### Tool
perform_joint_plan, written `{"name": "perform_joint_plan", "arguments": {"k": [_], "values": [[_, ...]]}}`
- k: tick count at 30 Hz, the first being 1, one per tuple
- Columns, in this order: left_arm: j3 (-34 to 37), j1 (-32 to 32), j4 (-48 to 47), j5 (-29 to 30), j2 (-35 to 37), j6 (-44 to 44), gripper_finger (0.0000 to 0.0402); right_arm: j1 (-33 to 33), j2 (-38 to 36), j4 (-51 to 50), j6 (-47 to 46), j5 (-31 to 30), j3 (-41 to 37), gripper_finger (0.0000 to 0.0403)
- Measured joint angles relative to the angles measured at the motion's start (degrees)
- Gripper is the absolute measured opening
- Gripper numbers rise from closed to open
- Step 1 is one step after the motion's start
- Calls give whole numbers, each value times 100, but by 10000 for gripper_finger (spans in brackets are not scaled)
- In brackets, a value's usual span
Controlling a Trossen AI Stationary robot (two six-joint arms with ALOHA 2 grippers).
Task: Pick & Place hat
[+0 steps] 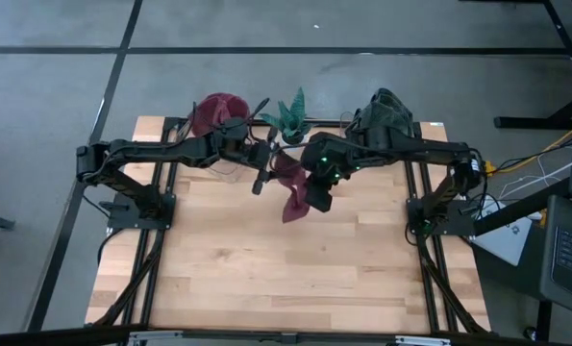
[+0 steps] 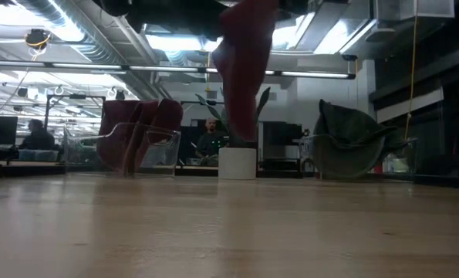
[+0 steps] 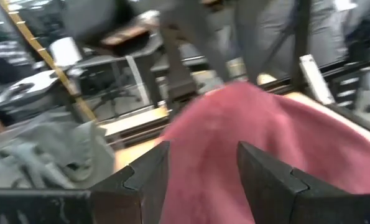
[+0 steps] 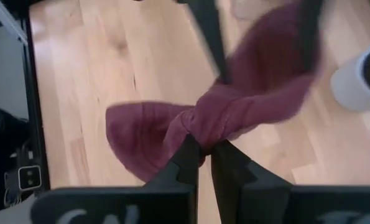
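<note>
2 red hats (image 1: 295, 187) (image 1: 213, 112), 1 green hat (image 1: 386, 111), 1 potted plant (image 1: 292, 117).

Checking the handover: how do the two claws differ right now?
The right claw is shut on the red hat, holding it above the table. The left claw is open, its fingers either side of the hat's cloth without clamping. Both meet near the potted plant.

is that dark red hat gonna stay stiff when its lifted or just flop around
Probably floppy: the dark red hat bunches into a tight pinch where the right gripper holds it, and the rest droops in loose folds. It looks light, hanging clear of the table from that one small pinch. Being soft cloth, it seems unlikely to slip or break, though it may swing. The left gripper stands open beside it.
</note>
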State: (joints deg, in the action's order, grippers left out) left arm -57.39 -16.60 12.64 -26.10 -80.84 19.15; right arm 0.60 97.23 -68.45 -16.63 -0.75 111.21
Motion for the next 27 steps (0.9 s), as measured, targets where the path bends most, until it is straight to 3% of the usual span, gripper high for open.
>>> {"name": "perform_joint_plan", "arguments": {"k": [6, 27], "values": [[0, 0, 4, 474, 0, 7, 182, -72, 372, -182, 84, 297, 135, 24], [0, 6, -518, -103, 2, -292, 182, -85, 402, -260, 79, 181, 141, 24]]}}
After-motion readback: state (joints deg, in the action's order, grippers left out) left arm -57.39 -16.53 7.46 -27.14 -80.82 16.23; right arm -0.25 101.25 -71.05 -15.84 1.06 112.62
